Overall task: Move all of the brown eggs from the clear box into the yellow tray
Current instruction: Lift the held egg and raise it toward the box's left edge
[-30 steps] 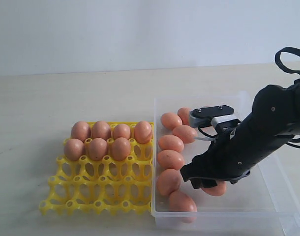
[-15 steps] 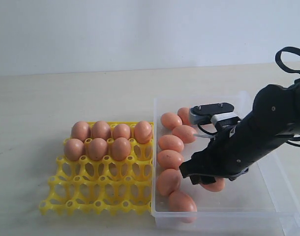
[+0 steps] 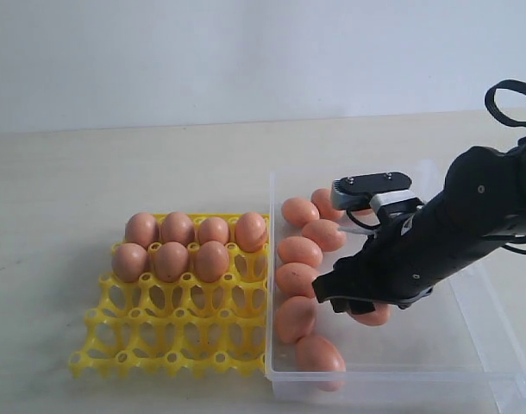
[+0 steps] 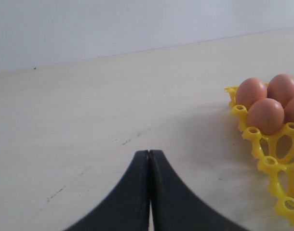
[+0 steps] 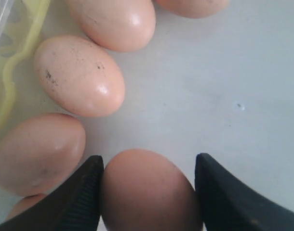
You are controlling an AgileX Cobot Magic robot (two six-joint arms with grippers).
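Note:
The yellow tray (image 3: 172, 332) sits on the left with several brown eggs (image 3: 170, 259) in its two back rows. To its right, the clear box (image 3: 470, 366) has several more eggs (image 3: 299, 250) lined along its left wall. My right gripper (image 3: 358, 304) is inside the box, shut on one brown egg (image 3: 372, 316). In the right wrist view that egg (image 5: 147, 192) fills the gap between the fingers (image 5: 84, 192) of the gripper (image 5: 149, 161), with loose eggs (image 5: 79, 77) beyond. My left gripper (image 4: 149, 153) is shut and empty above bare table, beside a tray corner (image 4: 270, 163).
The tray's two front rows of cups (image 3: 168, 345) hold nothing. The box floor (image 3: 444, 332) to the right of the arm is bare. The tray's right edge lies against the box's left wall (image 3: 270, 285). A black cable (image 3: 504, 99) loops above the right arm.
My right gripper has moved a little up and to the left inside the box, and the egg between its fingers has come along. The left gripper shows no earlier frame.

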